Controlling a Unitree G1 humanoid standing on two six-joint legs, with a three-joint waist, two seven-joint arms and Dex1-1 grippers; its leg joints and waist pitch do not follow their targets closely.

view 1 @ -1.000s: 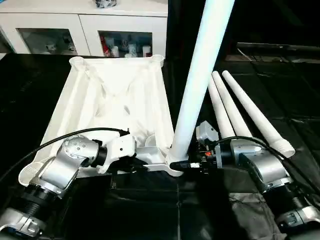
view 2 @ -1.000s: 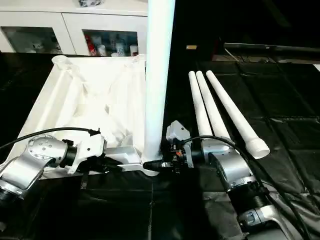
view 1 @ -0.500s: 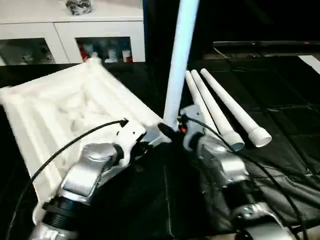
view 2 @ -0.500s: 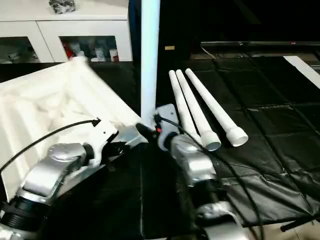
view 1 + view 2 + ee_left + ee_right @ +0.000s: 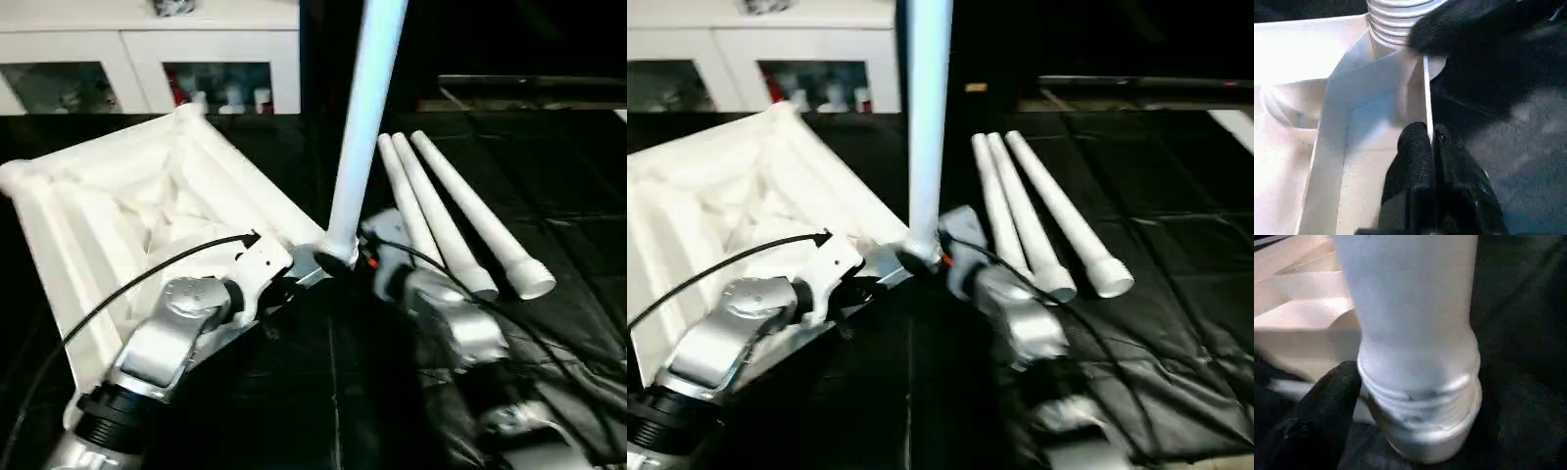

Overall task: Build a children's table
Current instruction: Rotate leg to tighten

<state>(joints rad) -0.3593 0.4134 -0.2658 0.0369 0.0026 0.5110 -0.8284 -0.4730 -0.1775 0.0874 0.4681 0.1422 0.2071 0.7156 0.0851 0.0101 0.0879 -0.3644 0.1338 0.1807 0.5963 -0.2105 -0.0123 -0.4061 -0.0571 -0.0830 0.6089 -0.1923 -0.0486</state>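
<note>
Leg (image 5: 361,127) top cut off above.

Head pair looks down; 2 wrist cams close on leg (image 5: 1415,347) base.

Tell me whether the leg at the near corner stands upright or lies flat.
Upright, leaning slightly. The leg rises from the top's corner socket, its threaded base showing in the right wrist view; three legs lie flat beside it.
</note>
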